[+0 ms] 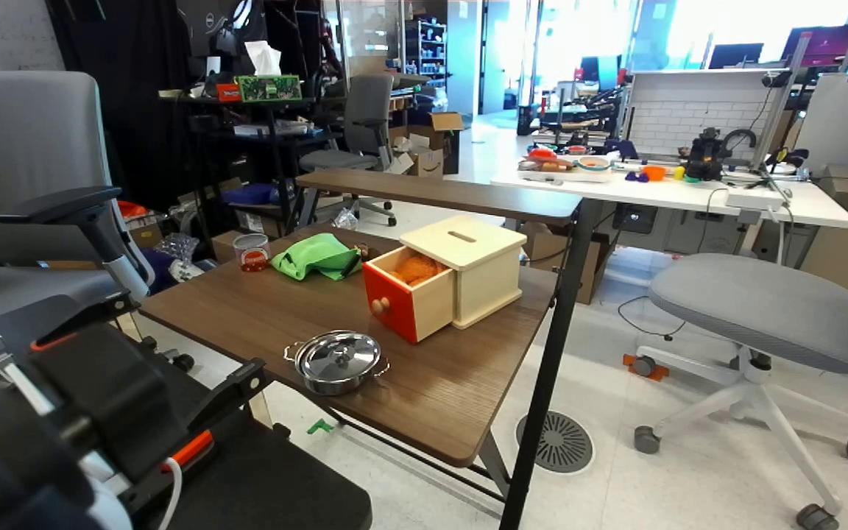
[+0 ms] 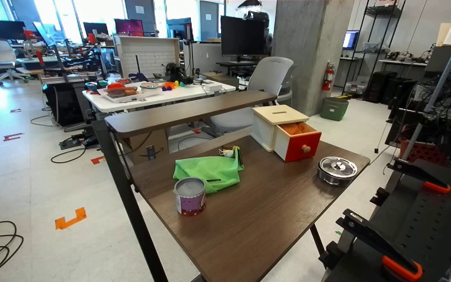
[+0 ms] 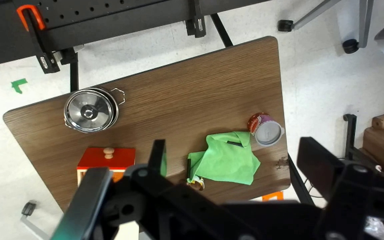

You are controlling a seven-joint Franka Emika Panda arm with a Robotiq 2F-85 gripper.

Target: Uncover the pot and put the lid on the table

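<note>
A small shiny metal pot (image 1: 333,384) with looped wire handles stands upright near the table's edge. It also shows in an exterior view (image 2: 334,180). Its metal lid (image 1: 341,356) with a round knob sits on top, and shows in an exterior view (image 2: 338,167) and at the left of the wrist view (image 3: 84,121). The brown wooden table (image 3: 178,96) carries the pot. My gripper (image 3: 234,155) is open and empty, high above the table. In the wrist view its fingers frame the green cloth, away to the right of the pot. The gripper is out of both exterior views.
A wooden box (image 1: 486,291) with a red-fronted drawer (image 1: 393,305) pulled open, orange stuff inside, stands near the pot. A green cloth (image 2: 213,170) and a lidded tub (image 2: 190,197) lie farther along. A raised shelf (image 2: 194,111) spans the far side. Black clamps (image 2: 382,239) edge the robot's stand.
</note>
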